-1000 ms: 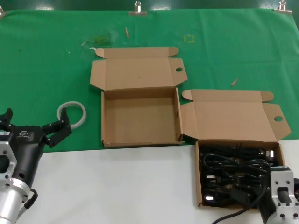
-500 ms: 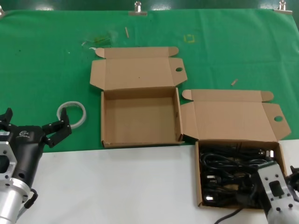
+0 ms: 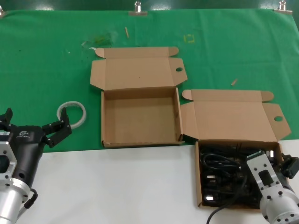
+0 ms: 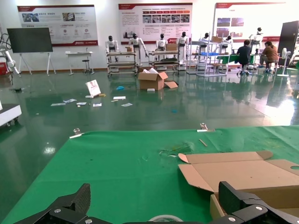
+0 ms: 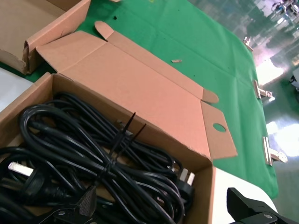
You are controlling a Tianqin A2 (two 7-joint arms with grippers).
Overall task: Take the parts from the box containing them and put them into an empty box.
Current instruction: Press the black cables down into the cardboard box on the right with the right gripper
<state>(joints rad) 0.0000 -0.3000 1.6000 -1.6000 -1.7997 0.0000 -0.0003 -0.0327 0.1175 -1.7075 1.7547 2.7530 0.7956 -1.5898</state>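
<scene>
The parts, black coiled cables (image 3: 224, 170) with plugs, fill the box containing them (image 3: 233, 120) at the right, its lid folded back. Left of it the empty box (image 3: 140, 119) lies open. My right gripper (image 3: 272, 161) hovers open over the cable box's right side. In the right wrist view this gripper (image 5: 168, 210) has one finger above the cables (image 5: 93, 154) and the other outside the box wall (image 5: 205, 193), holding nothing. My left gripper (image 3: 35, 122) rests open at the near left, and the left wrist view shows this gripper (image 4: 159, 205) empty.
A clear tape ring (image 3: 71, 113) lies on the green cloth (image 3: 46, 56) just ahead of the left gripper. White tabletop (image 3: 117, 186) runs along the near side. Small scraps (image 3: 97, 41) sit behind the empty box. Clips (image 3: 138, 9) hold the cloth's far edge.
My right gripper has moved forward over the cable box and turned, so one finger now shows past the box's right wall. The left arm has stayed still.
</scene>
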